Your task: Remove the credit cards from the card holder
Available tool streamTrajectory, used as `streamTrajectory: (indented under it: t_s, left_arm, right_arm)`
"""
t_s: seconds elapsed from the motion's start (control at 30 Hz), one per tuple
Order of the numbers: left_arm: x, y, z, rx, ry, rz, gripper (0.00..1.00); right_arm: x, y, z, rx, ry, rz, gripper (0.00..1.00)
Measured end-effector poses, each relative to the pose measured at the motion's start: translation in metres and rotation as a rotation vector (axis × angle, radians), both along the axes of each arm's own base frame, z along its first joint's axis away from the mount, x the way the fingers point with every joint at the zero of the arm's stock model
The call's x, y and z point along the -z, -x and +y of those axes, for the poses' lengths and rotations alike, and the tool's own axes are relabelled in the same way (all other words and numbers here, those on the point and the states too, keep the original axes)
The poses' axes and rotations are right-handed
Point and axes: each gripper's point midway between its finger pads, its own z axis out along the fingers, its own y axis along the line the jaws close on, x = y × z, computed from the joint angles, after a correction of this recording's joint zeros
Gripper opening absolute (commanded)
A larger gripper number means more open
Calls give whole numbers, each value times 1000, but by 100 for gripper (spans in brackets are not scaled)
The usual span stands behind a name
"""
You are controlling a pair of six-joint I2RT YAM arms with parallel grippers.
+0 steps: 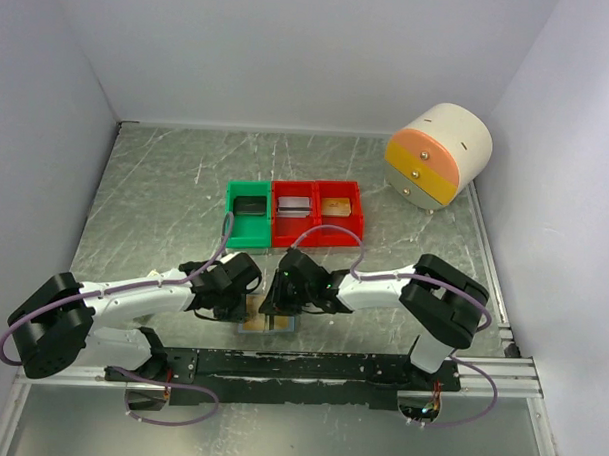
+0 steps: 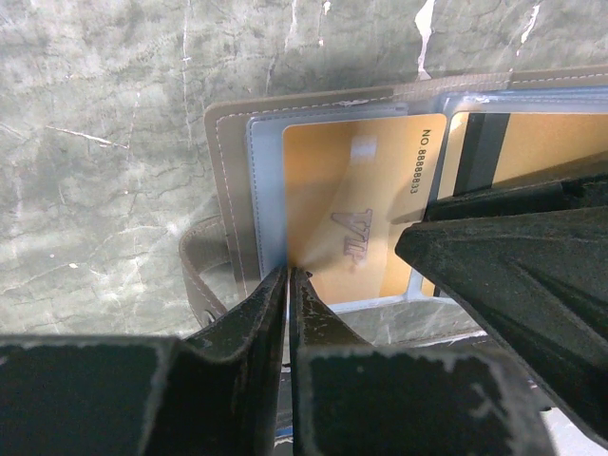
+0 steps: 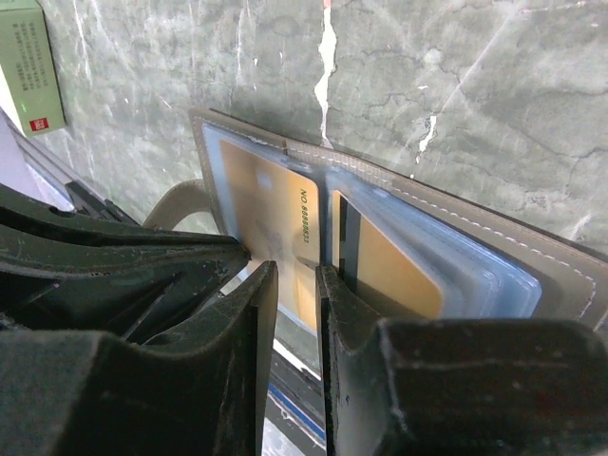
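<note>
The grey card holder (image 1: 269, 325) lies open near the table's front edge, its blue translucent pockets up (image 2: 228, 171) (image 3: 475, 237). An orange credit card (image 2: 361, 204) (image 3: 275, 214) marked VIP sticks partly out of the left panel's pocket. My left gripper (image 2: 288, 271) (image 1: 250, 308) is shut on that card's near corner. A second orange card (image 2: 551, 142) (image 3: 389, 266) with a dark stripe sits in the right panel's pocket. My right gripper (image 3: 296, 271) (image 1: 277, 305) hovers at the holder's middle over the fold, its jaws a narrow gap apart with nothing between them.
A green bin (image 1: 249, 214) and two red bins (image 1: 295, 213) (image 1: 338, 210) stand in a row behind the holder. A round white-and-orange object (image 1: 437, 153) sits at the back right. A small pale box (image 3: 33, 66) lies off to one side. A black rail (image 1: 310, 366) runs along the near edge.
</note>
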Motion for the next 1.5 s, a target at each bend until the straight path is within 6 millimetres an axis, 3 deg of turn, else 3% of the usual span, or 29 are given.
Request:
streamTrajectory:
  t_s: [0.37,0.5,0.67,1.1,1.5]
  left_arm:
    - [0,1,1,-4,2,0,16]
    - [0,1,2,-10,13,-6,16]
    - [0,1,3,-20,17,-12,19]
    - [-7,-3,7,-38,20,-49,24]
    - [0,-3,7,-38,0,-28,18]
  right_arm:
    - [3,0,5,15,-3,-34,13]
    - [3,2,6,23,-62,-38,17]
    - [0,-3,8,38,-14,-42,23]
    - [3,-3,6,43,130,-56,23]
    - [4,4,11,35,-29,-46,12]
